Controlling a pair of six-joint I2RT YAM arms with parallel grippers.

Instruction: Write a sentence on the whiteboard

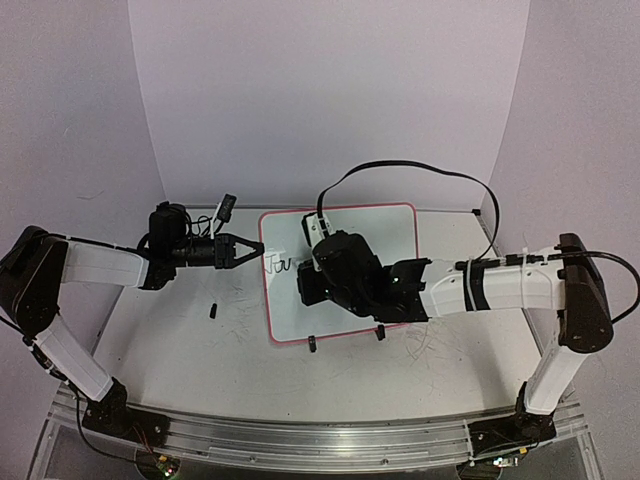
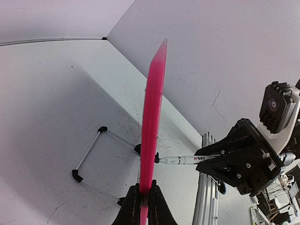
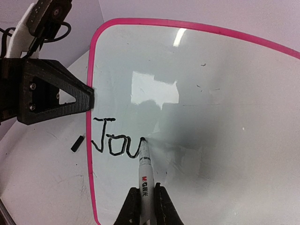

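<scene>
Left claw [image 2: 144, 206]: clenched on the pink left rim of the whiteboard [image 1: 385, 240], one finger on each face.
Right claw [image 3: 144, 208]: grasping a marker [image 3: 144, 168], whose barrel sticks out past the fingertips.
Marker: white barrel with a dark tip. The tip touches the board face right after the last letter.
Writing [image 3: 110, 140]: black letters that read "Jou", close to the left rim and just beside the left claw.
Whiteboard: in the middle of the table [image 1: 150, 340], between the two arms. Its two black feet [image 1: 313, 345] sit at the near edge.
Small black piece [image 1: 213, 310]: lies on the table left of the board, apart from it.
Cable [image 1: 420, 170]: black, arching over the board's far edge.
</scene>
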